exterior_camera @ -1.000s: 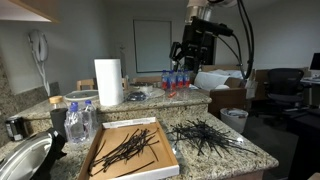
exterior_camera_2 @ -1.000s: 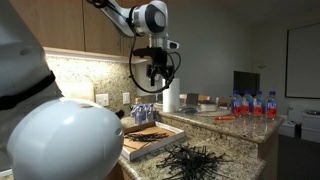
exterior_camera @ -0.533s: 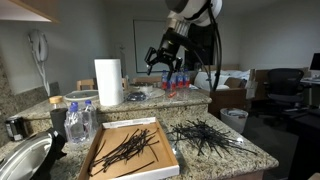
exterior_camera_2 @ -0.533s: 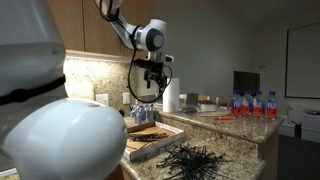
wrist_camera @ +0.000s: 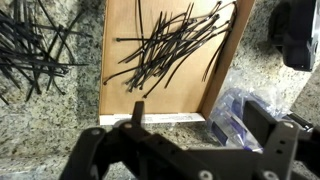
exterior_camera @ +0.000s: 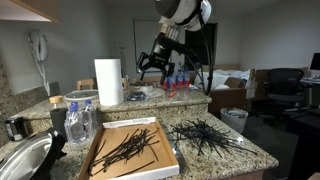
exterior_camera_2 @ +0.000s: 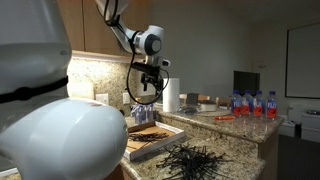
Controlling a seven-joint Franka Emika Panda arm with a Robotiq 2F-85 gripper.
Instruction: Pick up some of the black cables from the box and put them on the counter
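A shallow cardboard box [exterior_camera: 100, 163] lies on the granite counter with several black cables [exterior_camera: 125, 150] in it. It also shows in the other exterior view [exterior_camera_2: 165, 132] and in the wrist view [wrist_camera: 118, 62], where its cables [wrist_camera: 170, 45] are spread out. A pile of black cables [exterior_camera: 205, 135] lies on the counter beside the box and shows in two more views [exterior_camera_2: 190, 160] [wrist_camera: 30, 45]. My gripper [exterior_camera: 152, 65] [exterior_camera_2: 150, 88] hangs high above the counter. In the wrist view the gripper [wrist_camera: 200, 120] is open and empty, above the box's near edge.
A paper towel roll [exterior_camera: 108, 82] and water bottles [exterior_camera: 177, 80] stand on the raised ledge behind. A clear plastic bag of bottles [exterior_camera: 80, 122] [wrist_camera: 240, 115] sits next to the box. A metal bowl [exterior_camera: 20, 160] is at the counter's end. A black object [wrist_camera: 295, 35] lies past the box.
The arm has swung from above the cable pile side across toward the box and come lower. The gripper stays open and empty; the cables have not moved.
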